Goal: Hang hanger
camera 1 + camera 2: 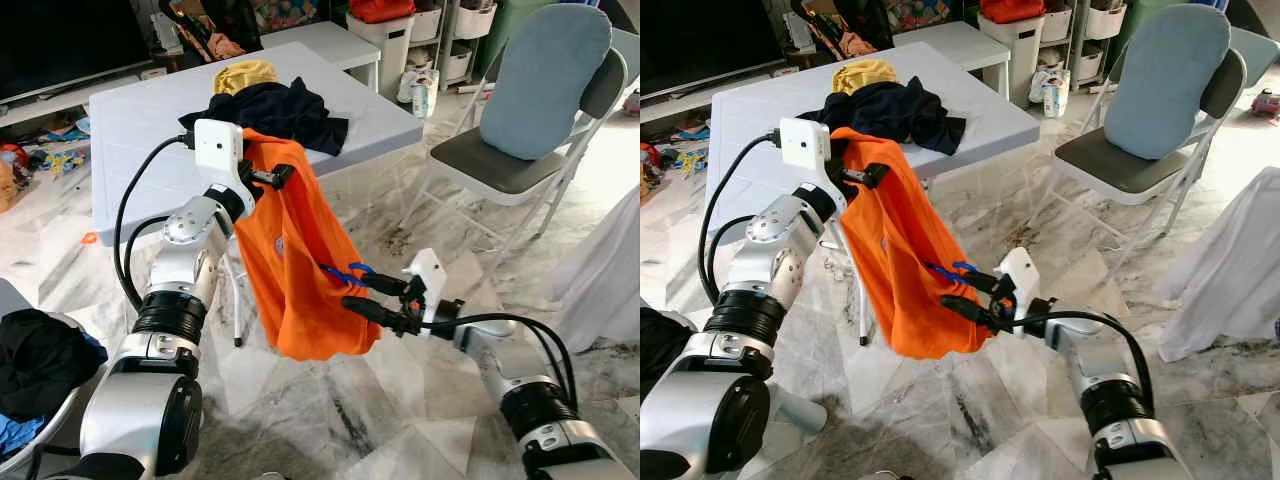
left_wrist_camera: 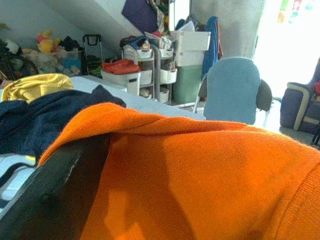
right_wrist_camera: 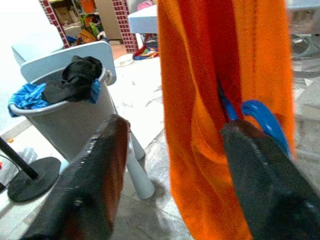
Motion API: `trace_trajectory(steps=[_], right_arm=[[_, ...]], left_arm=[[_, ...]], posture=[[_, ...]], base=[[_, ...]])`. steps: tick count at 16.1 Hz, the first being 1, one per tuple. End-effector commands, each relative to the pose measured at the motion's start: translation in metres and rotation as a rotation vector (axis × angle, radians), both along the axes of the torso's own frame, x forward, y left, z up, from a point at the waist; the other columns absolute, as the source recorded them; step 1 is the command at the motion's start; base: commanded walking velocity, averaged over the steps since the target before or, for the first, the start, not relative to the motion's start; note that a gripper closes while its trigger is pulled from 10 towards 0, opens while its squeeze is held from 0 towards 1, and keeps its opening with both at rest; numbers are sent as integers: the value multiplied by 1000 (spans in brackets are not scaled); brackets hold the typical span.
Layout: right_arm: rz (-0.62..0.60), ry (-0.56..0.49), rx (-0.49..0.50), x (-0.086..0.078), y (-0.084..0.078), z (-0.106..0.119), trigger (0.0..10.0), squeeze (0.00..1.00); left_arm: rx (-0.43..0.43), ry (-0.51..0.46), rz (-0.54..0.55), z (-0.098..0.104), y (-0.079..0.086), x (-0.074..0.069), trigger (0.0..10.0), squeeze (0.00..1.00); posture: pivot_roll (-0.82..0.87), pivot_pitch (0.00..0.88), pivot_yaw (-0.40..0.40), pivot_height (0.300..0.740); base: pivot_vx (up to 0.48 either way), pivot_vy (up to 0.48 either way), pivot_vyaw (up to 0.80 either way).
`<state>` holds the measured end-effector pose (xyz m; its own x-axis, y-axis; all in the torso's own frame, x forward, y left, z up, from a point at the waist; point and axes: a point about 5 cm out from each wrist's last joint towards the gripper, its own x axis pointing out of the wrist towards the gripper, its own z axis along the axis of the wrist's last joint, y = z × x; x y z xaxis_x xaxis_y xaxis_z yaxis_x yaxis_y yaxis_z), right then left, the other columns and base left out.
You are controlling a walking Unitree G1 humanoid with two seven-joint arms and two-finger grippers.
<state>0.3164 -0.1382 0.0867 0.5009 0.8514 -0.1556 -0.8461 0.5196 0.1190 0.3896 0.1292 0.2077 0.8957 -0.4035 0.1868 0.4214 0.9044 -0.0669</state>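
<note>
An orange shirt (image 1: 300,280) hangs in the air in front of the white table, bunched at its top. My left gripper (image 1: 272,178) is shut on that top edge; in the left wrist view the orange cloth (image 2: 200,175) drapes over one black finger (image 2: 55,190). A blue hanger (image 1: 345,271) pokes its hook out of the shirt's lower right side. My right gripper (image 1: 352,288) is open at that spot, with the blue hook (image 3: 260,117) at the outer side of one finger. Most of the hanger is hidden inside the shirt.
The white table (image 1: 140,120) behind carries a navy garment (image 1: 275,110) and a yellow one (image 1: 245,75). A folding chair with a blue cushion (image 1: 540,90) stands at the right. A laundry basket with dark clothes (image 1: 30,360) sits at the left, white cloth (image 1: 610,270) at far right.
</note>
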Motion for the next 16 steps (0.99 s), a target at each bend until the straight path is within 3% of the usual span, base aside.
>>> trace_trajectory(steps=[1,5,7,10,16], right_arm=[[38,-32,18,3,10,9,10000,1000],[-5,-62,34,10,13,14,10000,1000],[-136,-134,74,25,14,28,10000,1000],[-218,-171,79,33,11,35,10000,1000],[-257,-204,-9,36,0,32,10000,1000]], left_arm=[[-12,-74,-14,22,-4,1,10000,0],[-44,-82,7,25,-4,3,10000,0],[-54,-121,45,33,-1,6,10000,0],[-36,-152,53,41,0,7,10000,0],[-48,-207,79,49,4,6,10000,0]], posture=[[-70,0,85,740],[-71,0,86,740],[-63,0,87,740],[-55,0,85,740],[-60,0,81,740]], base=[[0,0,0],[0,0,0],[0,0,0],[0,0,0],[0,0,0]])
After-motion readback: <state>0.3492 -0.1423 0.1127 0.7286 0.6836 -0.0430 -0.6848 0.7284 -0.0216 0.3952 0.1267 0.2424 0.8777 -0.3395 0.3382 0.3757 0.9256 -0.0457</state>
